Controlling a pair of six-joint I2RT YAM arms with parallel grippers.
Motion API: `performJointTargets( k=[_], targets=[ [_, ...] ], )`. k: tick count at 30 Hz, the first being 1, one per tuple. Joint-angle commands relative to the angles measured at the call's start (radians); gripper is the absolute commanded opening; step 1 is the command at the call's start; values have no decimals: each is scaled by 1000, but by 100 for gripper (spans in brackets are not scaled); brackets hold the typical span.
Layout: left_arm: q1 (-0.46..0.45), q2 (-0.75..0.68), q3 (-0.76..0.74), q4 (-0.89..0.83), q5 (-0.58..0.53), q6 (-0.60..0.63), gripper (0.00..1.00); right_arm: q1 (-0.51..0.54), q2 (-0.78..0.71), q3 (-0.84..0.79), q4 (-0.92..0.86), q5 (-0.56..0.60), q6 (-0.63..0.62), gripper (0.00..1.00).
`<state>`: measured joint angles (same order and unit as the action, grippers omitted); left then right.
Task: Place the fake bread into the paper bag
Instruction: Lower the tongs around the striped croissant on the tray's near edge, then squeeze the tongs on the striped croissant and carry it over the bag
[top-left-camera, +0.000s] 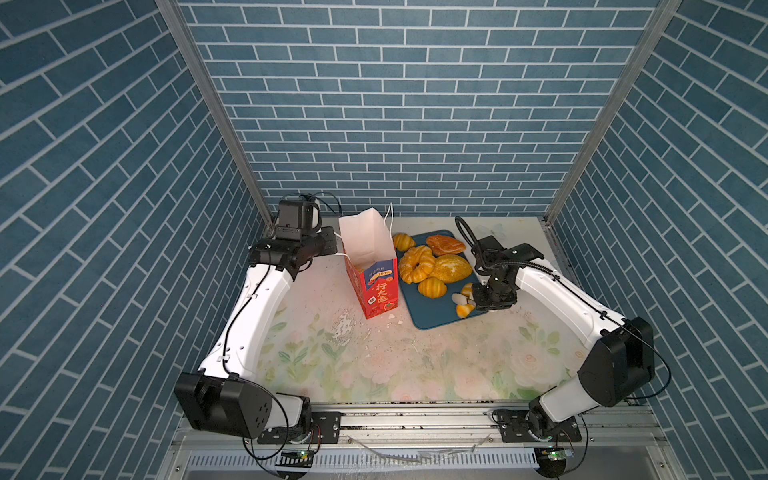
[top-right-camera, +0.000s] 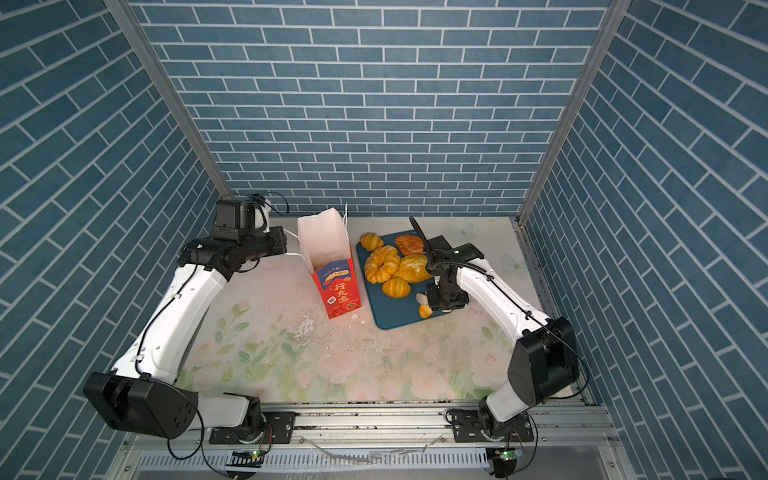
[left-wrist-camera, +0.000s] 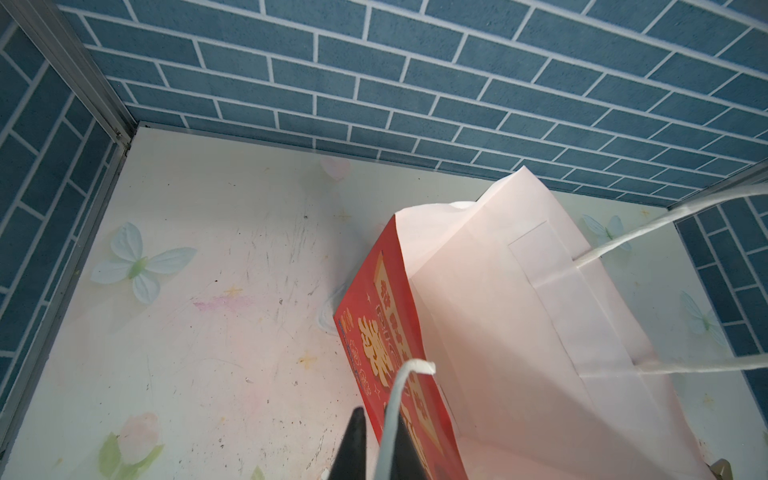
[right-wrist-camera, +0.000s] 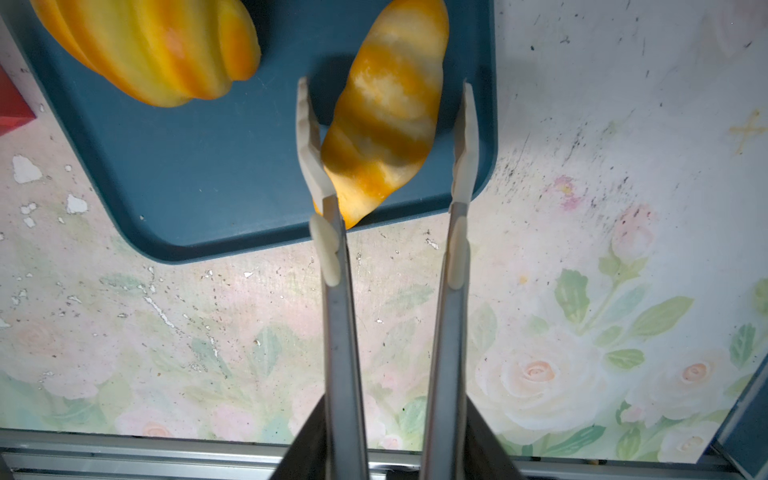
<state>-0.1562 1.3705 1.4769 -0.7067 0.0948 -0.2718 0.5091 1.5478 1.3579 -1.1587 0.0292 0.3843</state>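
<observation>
Progress: we judge the task to be at an early stage. Six pieces of fake bread (top-left-camera: 415, 264) lie on the teal tray (top-left-camera: 432, 318), and none is lifted.
Bag: the paper bag (top-left-camera: 378, 291) stands upright just beside the tray's left edge with its mouth open. A tan patch low inside may be a seventh piece, but we cannot tell.
Left gripper: the left gripper (left-wrist-camera: 376, 419) is clamped on the bag's white cord handle (left-wrist-camera: 394, 395).
Right gripper: the right gripper (right-wrist-camera: 395, 419) grasps metal tongs (right-wrist-camera: 338, 332).
Tongs: released, with the tips apart astride the croissant (right-wrist-camera: 386, 116) at the tray's near right corner. One tip touches it and the other stands clear.
Left to do: we think the tongs must close on this croissant and carry it to the bag. The ridged bun (top-left-camera: 432, 287), oval loaf (top-left-camera: 451, 266), flat pastry (top-left-camera: 445, 244) and the rest would follow.
Right wrist view alone: the gap between tip and croissant, which the arm hides in both top views.
Left wrist view alone: the cord between the jaws.
Top views alone: the whole tray, and the bag's place beside it.
</observation>
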Motion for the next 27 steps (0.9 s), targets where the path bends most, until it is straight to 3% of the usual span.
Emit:
performJointTargets(
  k=[1, 7, 17, 22, 27],
  targets=[
    [4, -3, 20, -10, 6, 11, 12, -3, -3, -11, 33, -27, -5, 40],
    [4, -13, 16, -9, 6, 11, 12, -3, -17, 13, 3, -4, -23, 34],
    [4, -9, 18, -10, 10, 12, 12, -3, -181, 142, -54, 119, -75, 29],
    [4, -4, 18, -4, 19, 7, 13, -4, -266, 243, 65, 118, -178, 29],
    [5, -1, 20, 3, 28, -6, 13, 16, -233, 378, 244, 12, -289, 28]
  ],
)
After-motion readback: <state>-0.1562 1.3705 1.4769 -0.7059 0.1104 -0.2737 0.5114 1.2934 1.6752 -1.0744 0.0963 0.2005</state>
